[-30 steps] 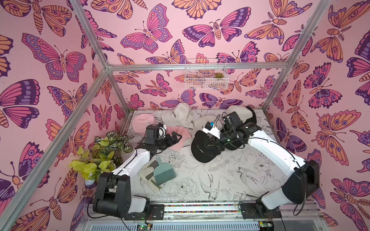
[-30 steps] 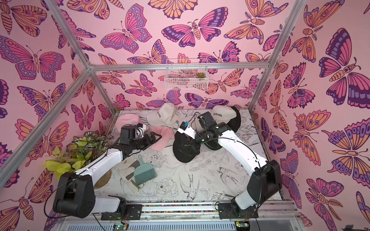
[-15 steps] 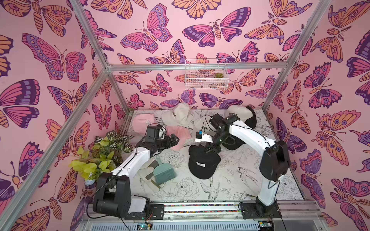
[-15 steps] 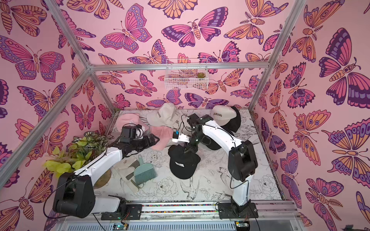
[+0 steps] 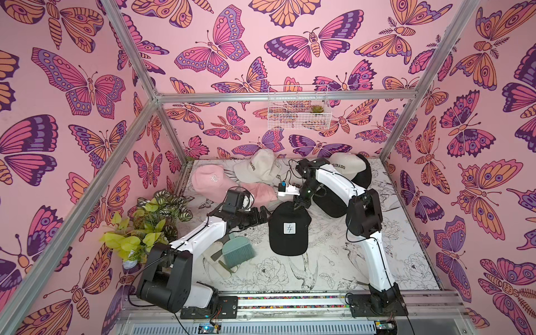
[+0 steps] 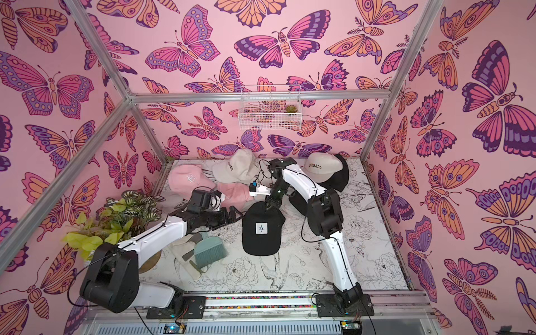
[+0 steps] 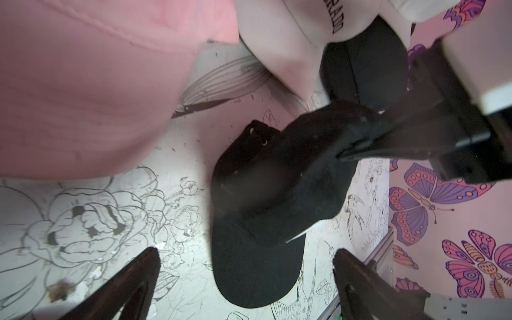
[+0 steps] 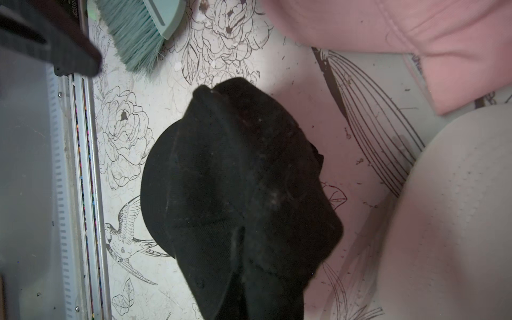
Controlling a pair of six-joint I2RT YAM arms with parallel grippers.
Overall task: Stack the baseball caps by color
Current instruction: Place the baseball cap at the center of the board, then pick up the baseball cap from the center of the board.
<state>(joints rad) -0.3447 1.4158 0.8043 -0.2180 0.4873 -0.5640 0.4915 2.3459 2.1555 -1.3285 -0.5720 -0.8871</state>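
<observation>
My right tool is nearly closed. Its tips pinch the back edge of the black cap with the white patch, which lies mid-surface between the arms. The left wrist view shows that fabric tented up to the tips, with the brim down on the surface. My left tool stands wide and empty just beside that cap.

I count three black caps. Besides the pinched one, a second black cap sits partly under the right arm and a third black cap lies under a cream cap at the back right. A second cream cap sits at the back middle. Lettering by the right wrist may belong to a third cream one, but I cannot tell.

There are two pink ones at the back left. The pink cap with a monogram has the other pink cap just beside it. One teal brush lies near the left arm.

Only the top views show the patch, and only the left wrist view doesn't show the brush's bristles.
</observation>
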